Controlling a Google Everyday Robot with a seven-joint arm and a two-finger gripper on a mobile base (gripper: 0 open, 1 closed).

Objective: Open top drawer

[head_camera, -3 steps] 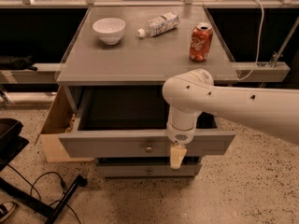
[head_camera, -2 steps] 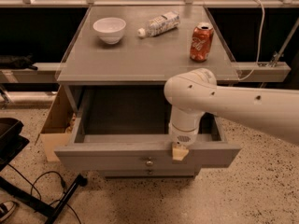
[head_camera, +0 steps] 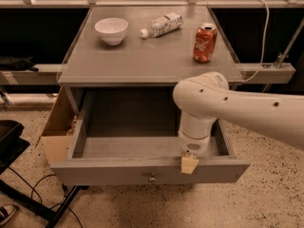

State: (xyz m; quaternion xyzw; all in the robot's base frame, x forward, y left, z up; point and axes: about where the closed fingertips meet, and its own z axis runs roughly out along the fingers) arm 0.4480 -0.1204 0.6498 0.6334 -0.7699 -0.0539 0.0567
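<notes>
Top drawer [head_camera: 118, 172] farther out than before, hand [head_camera: 189, 164] at its front rim, grip unclear, speckled floor [head_camera: 266, 198] below.

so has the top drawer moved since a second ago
Yes. The top drawer has slid further out toward the camera, away from the table top. The pincer sits at its front rim, near the knob.
</notes>
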